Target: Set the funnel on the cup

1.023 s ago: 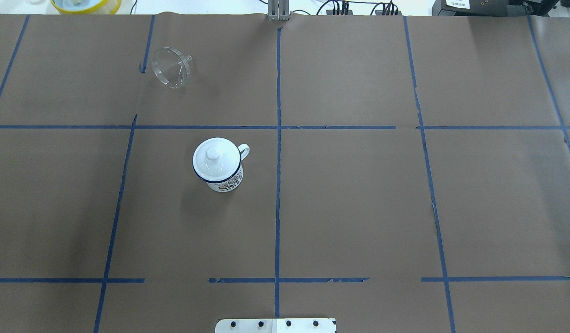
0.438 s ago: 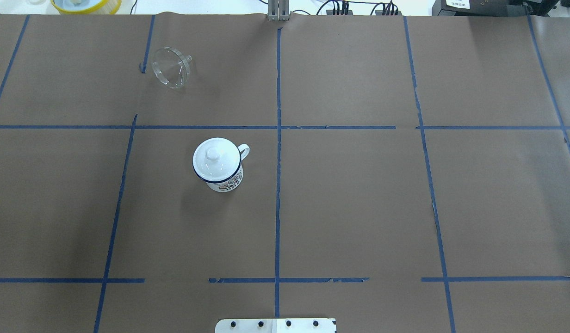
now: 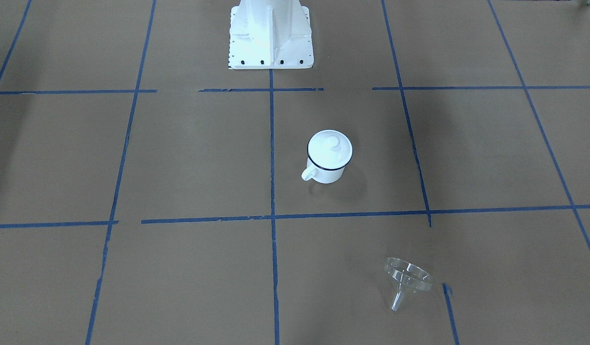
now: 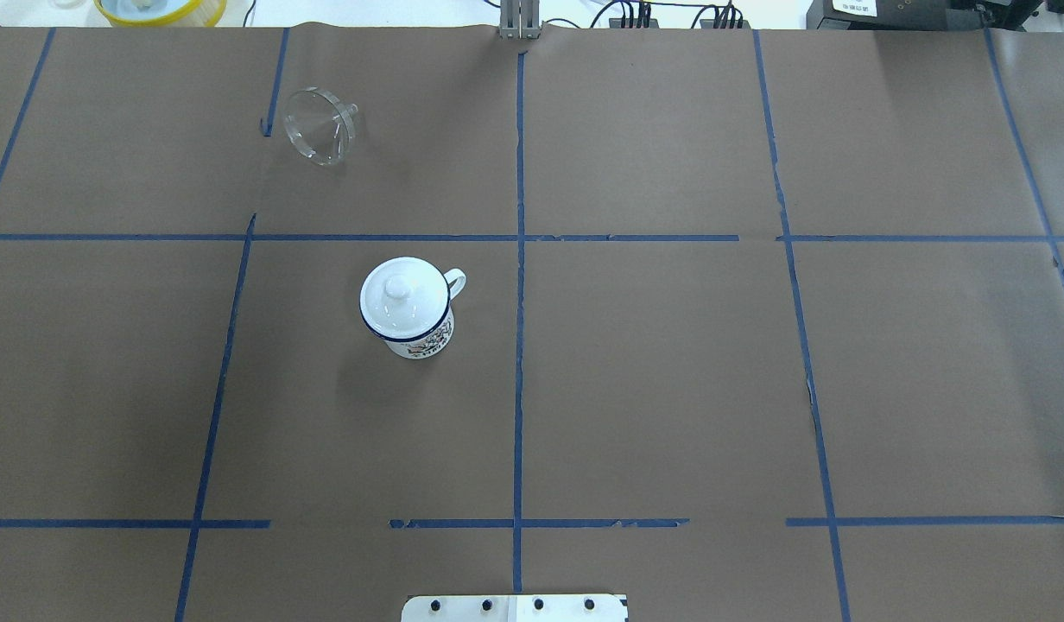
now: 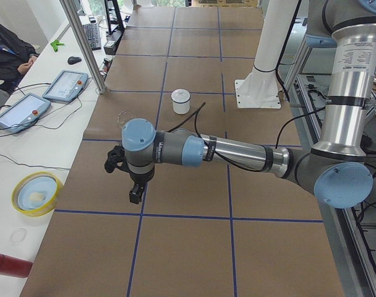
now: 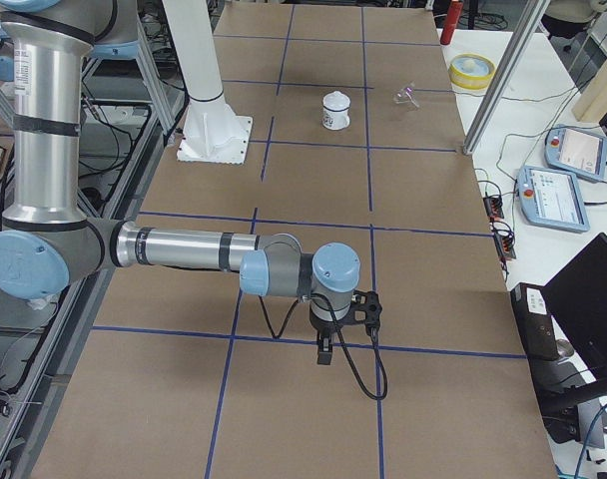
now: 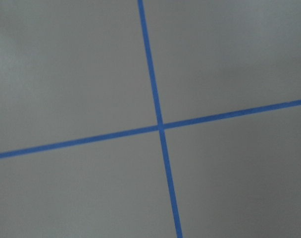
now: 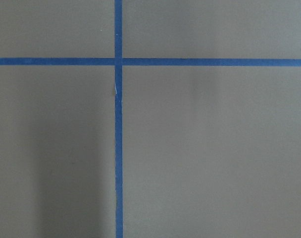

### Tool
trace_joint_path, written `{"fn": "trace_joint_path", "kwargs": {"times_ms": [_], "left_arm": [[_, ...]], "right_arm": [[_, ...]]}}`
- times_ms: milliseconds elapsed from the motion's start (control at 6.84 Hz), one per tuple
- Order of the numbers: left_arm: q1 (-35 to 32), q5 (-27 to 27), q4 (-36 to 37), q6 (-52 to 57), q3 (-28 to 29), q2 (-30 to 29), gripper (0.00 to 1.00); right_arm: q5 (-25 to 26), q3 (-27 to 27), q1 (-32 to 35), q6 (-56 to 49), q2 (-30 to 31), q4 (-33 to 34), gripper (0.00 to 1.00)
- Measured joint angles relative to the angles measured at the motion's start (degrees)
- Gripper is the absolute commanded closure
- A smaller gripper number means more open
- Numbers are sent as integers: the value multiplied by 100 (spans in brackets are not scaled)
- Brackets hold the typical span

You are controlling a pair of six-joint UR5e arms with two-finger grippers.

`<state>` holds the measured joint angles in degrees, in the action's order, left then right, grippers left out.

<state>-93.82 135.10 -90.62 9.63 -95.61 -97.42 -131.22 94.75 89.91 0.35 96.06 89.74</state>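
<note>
The cup (image 4: 408,324) is a white mug with a dark blue rim, upright left of the table's middle, handle to the far right. A white knobbed lid (image 4: 398,291) sits on it. It also shows in the front view (image 3: 327,171). The clear funnel (image 4: 319,126) lies on its side at the far left, also in the front view (image 3: 406,280). My left gripper (image 5: 135,197) hangs over the table's left end and my right gripper (image 6: 324,354) over its right end, both far from the cup. I cannot tell whether either is open or shut.
The white robot base (image 3: 270,33) stands at the near edge. A yellow-rimmed bowl (image 4: 161,9) sits beyond the far left edge. A metal post (image 4: 519,22) stands at the far edge. Teach pendants (image 5: 65,85) and a red bottle (image 5: 5,264) lie on the side bench.
</note>
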Motion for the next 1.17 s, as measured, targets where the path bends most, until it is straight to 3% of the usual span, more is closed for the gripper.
{"fn": "trace_joint_path", "kwargs": {"times_ms": [292, 585, 877, 1169], "left_arm": [[-4, -143, -1047, -554, -107, -254, 0], [313, -64, -1672, -2294, -537, -386, 0], [1552, -59, -1400, -3544, -980, -671, 0], [2966, -372, -684, -5611, -1075, -1536, 0]], "right_arm": [[0, 0, 0, 0, 0, 0, 0], [0, 0, 0, 0, 0, 0, 0], [0, 0, 0, 0, 0, 0, 0], [0, 0, 0, 0, 0, 0, 0]]}}
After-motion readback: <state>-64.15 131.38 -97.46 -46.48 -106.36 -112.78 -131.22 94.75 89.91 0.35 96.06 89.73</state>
